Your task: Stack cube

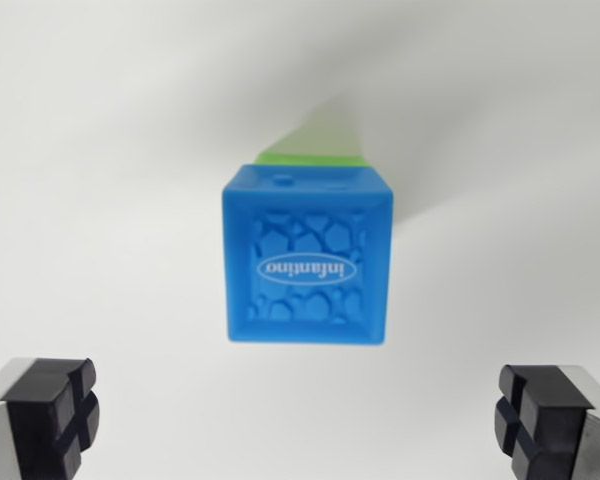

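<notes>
The pincer [300,420] is nearest, its two black fingertips [50,415] at the bottom corners of the wrist view, spread wide and holding nothing. Between and beyond them the blue cube [308,255] sits on top of a green cube [315,152], only a sliver of green showing behind it. Both stand on the white bench [100,200].

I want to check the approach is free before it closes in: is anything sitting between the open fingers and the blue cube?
Nothing visible does. The blue cube sits on a green cube, with only bare white surface around it. The gripper is open, its fingers wide apart at the bottom corners of the wrist view, holding nothing.
</notes>
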`<move>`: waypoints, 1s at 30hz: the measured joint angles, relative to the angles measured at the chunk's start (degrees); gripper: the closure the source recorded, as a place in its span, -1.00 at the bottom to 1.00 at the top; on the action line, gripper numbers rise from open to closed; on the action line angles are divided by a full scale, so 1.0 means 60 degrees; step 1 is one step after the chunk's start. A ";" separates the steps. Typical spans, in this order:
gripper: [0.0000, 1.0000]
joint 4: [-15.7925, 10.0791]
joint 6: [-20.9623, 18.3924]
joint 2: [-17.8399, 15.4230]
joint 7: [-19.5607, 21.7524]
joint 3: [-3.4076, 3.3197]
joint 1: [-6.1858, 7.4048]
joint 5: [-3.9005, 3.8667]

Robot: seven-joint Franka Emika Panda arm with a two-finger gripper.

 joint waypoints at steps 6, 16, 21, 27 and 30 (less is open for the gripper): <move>-1.00 0.0107 -0.0567 -0.0465 -0.0011 0.0002 0.0000 0.0015; -1.00 0.0392 -0.1496 -0.1111 -0.0025 0.0004 0.0000 0.0040; -1.00 0.0584 -0.1981 -0.1409 -0.0032 0.0004 0.0000 0.0051; -1.00 0.0882 -0.2607 -0.1736 -0.0038 0.0005 0.0000 0.0060; -1.00 0.1016 -0.2859 -0.1859 -0.0040 0.0004 0.0000 0.0063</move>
